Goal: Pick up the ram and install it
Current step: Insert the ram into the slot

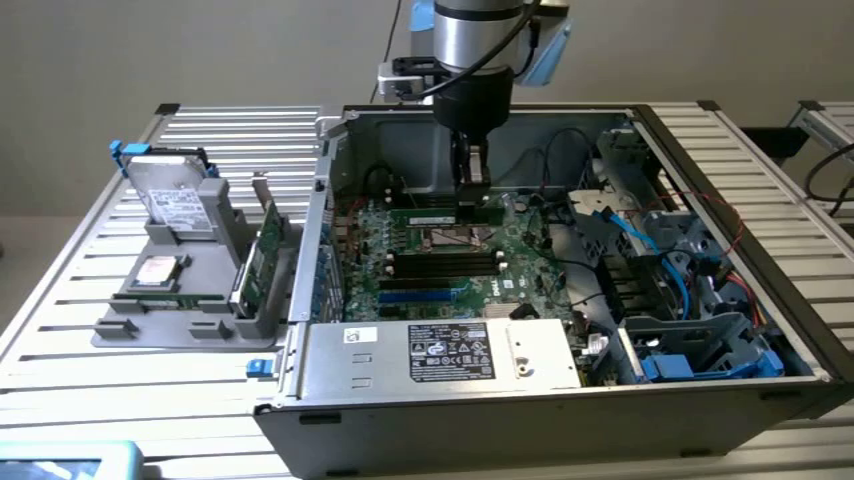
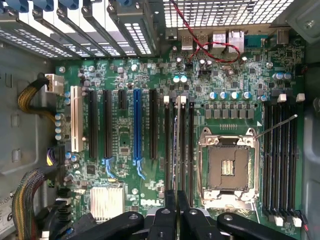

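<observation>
The arm (image 1: 474, 50) hangs vertical, fingers (image 2: 170, 207) pinched close.

High exterior; wrist close over motherboard (image 2: 235, 82)

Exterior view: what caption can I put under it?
The tool holds the ram over the motherboard inside the open computer case.

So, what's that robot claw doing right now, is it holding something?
Gripper: fingers closed on the ram, a thin green stick, held over the motherboard.
</observation>
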`<state>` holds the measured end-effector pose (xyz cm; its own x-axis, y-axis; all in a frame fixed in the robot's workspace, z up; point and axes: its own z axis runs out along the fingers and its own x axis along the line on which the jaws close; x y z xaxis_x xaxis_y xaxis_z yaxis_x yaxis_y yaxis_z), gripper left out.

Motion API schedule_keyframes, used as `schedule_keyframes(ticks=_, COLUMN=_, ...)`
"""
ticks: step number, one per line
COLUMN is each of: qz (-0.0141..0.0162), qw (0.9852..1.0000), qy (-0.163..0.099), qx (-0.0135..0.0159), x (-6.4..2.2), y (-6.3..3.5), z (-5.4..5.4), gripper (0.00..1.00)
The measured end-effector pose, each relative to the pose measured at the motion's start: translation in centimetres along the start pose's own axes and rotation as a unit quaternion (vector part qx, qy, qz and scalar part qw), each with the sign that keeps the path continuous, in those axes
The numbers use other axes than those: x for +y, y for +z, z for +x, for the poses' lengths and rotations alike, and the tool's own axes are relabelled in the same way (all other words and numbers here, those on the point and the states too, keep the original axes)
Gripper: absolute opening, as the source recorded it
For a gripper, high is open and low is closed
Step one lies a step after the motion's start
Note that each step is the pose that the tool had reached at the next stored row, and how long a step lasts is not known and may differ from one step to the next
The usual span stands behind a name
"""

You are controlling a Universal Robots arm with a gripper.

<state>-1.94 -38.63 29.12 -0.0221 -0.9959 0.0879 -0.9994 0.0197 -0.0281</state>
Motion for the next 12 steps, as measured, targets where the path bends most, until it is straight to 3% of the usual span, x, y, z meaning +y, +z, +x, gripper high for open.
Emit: schedule_keyframes(ticks=12, qz=0.0000, qw=1.0000, qy=0.000, qx=0.0000, x=-0.02, y=1.99, z=-0.2, gripper=0.13)
